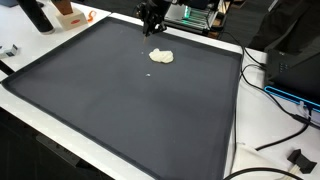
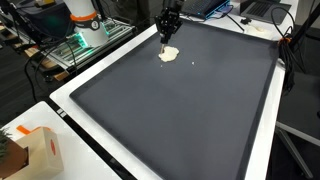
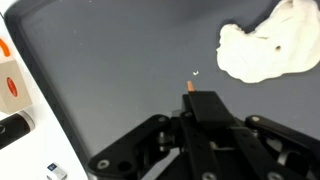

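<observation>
- The gripper (image 1: 153, 32) hangs low over the far part of a dark grey mat (image 1: 130, 110), near the mat's far edge, in both exterior views (image 2: 167, 40).
- In the wrist view the two fingers of the gripper (image 3: 203, 98) meet in the middle of the picture and look pressed together, with no gap to see between them.
- A very small orange tip (image 3: 188, 88) shows at the end of the fingers. I cannot tell what it is, or if it is pinched.
- A white lump (image 1: 161, 57), soft and crumpled in shape, lies flat on the mat just beside the gripper, on the side toward the mat's middle. The fingers do not touch it.
- In the wrist view the white lump (image 3: 268, 50) is at the upper right, apart from the fingertips.
- In an exterior view the white lump (image 2: 169, 54) is directly under the tip of the gripper in the picture.
- A tiny white speck (image 3: 196, 73) lies on the mat close before the fingertips, and near the lump (image 1: 150, 73).
- The mat covers most of a white table (image 2: 70, 110); a pale border shows around it, much wider on one side.
- A box in white and orange (image 2: 40, 150) stands off the mat at one corner of the table, well apart from the gripper.
- Black cables (image 1: 280, 130) hang beside the table.
</observation>
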Robot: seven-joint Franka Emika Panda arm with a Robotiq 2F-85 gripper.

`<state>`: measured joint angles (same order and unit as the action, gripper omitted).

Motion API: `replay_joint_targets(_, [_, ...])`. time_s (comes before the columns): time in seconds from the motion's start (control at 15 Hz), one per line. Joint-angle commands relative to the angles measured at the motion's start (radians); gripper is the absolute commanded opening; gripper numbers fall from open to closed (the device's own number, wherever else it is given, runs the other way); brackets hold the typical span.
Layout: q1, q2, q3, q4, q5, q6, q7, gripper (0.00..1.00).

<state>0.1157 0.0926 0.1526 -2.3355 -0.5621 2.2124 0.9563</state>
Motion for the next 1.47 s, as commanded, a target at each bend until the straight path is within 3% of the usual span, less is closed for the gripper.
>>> replay_joint_targets(0.0, [0.034, 0.054, -0.018, 0.040, -0.018, -0.060, 0.020, 0.03])
replay_joint_targets(0.6, [0.088, 0.148, -0.040, 0.105, -0.076, -0.147, 0.058, 0.03])
replay_joint_targets(1.4, [0.132, 0.225, -0.051, 0.146, -0.235, -0.222, 0.140, 0.03])
